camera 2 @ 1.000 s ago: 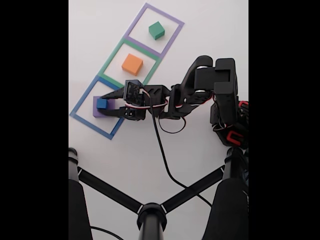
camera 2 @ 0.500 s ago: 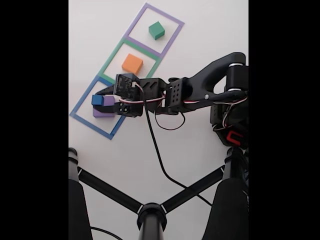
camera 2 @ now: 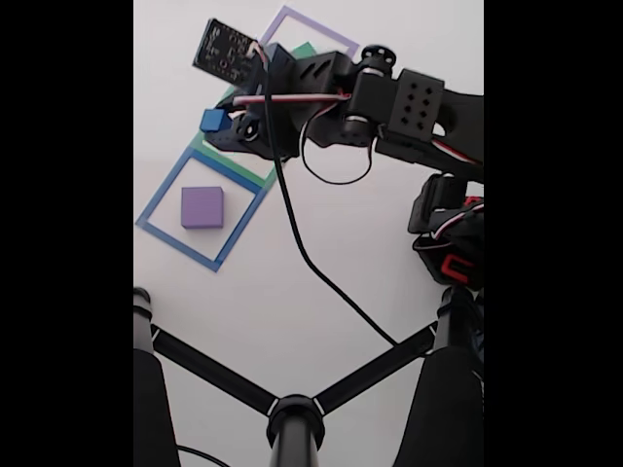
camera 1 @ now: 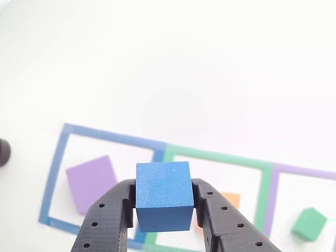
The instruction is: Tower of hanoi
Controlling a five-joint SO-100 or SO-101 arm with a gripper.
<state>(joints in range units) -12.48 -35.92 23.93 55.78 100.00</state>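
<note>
Tool: the tool (camera 1: 164, 207) is clamped on the blue block (camera 1: 163, 196), 1 black finger (camera 1: 105, 220) pressed against each side face; in the fixed view the tool (camera 2: 222, 125) is seen raised above the bench.
Blue block: it is held clear of the white bench (camera 1: 173, 63), and in the fixed view the blue block (camera 2: 212, 121) is seen over the left border of the green outline.
Blue block facing: 1 flat face is turned toward the camera in the other view, with the top face level; no long axis can be told, since the sides look alike.
Purple block: the purple block (camera 2: 202, 207) lies flat inside the blue outline (camera 2: 162, 195), apart from every border, with its edges turned slightly against the outline's edges in the other view (camera 1: 93, 184).
Orange block: only a corner of the orange block (camera 1: 232, 199) is seen behind the right finger, inside the green outline (camera 1: 266, 184).
Green block: the green block (camera 1: 310, 224) sits inside the purple outline (camera 1: 310, 172), near its left border, 1 corner toward the camera.
Open room: bare bench is seen beyond the 3 outlines in the other view, and in the fixed view between the outlines and the black stand (camera 2: 292, 413).
</note>
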